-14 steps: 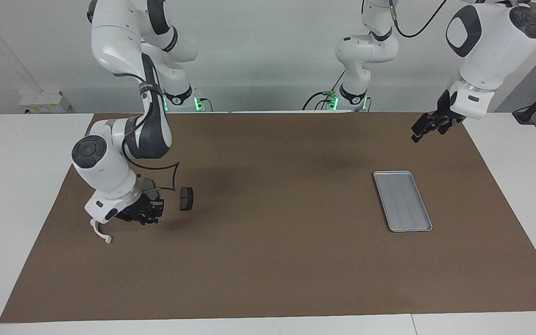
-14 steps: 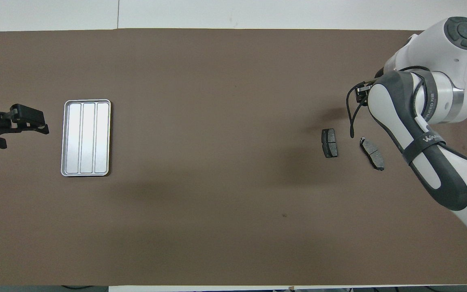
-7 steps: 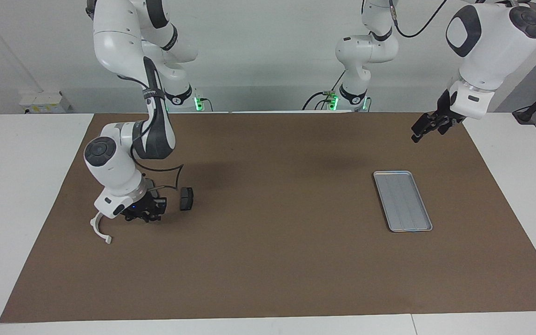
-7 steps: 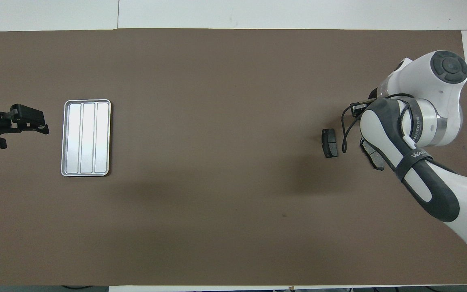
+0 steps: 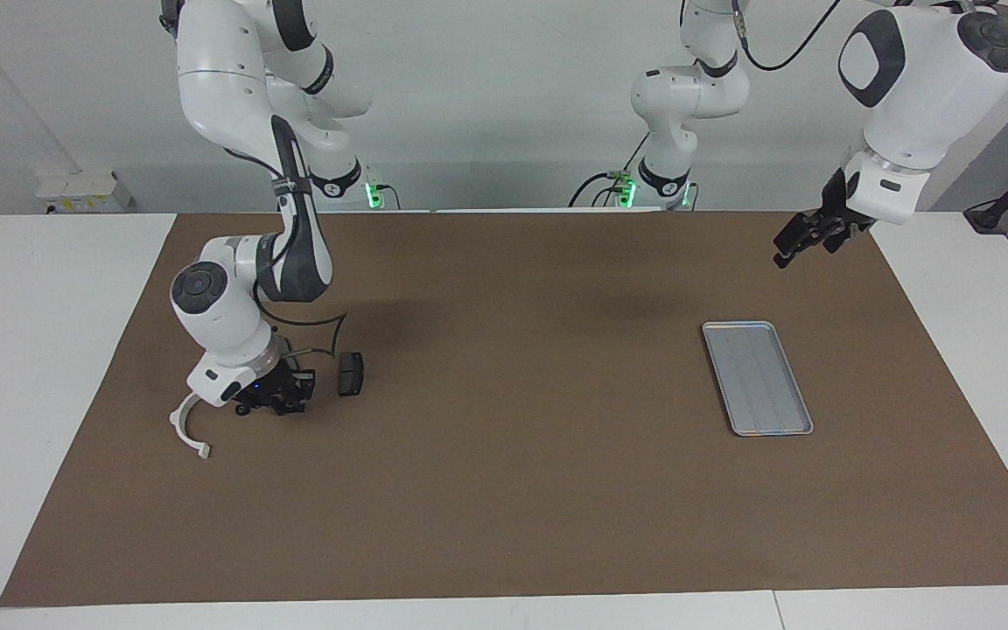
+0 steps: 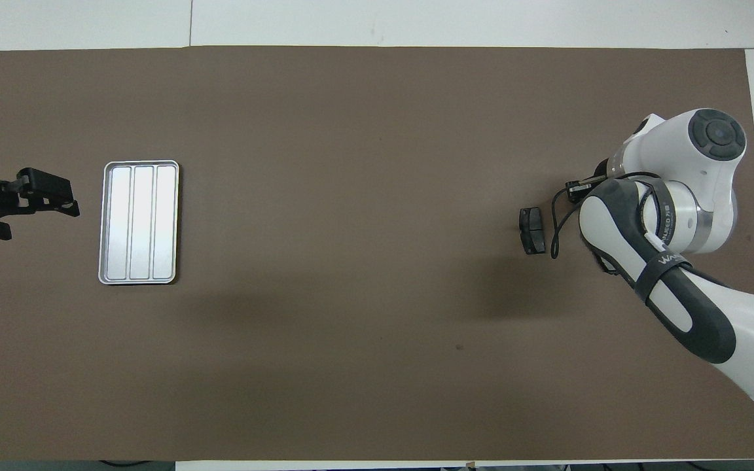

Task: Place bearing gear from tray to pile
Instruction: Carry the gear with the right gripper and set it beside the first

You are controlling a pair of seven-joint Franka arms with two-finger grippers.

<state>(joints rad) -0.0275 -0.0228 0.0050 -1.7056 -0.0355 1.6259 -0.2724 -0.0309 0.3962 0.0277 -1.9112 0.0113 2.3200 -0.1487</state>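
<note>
While I am watching the facing view, the right arm [image 5: 206,306] is hanging its jaws low over the pile, just beside a dark brake pad [image 5: 350,374] and the white bracket [image 5: 182,426], probably to set a part down there. I cannot tell what those jaws are gripping. The bearing gear is showing nowhere, and the tray [image 5: 758,376], well apart from them, is lying bare. The overhead view is hiding the bracket and those jaws under the arm, but is showing the waiting left jaws spread open and empty beside the tray.
</note>
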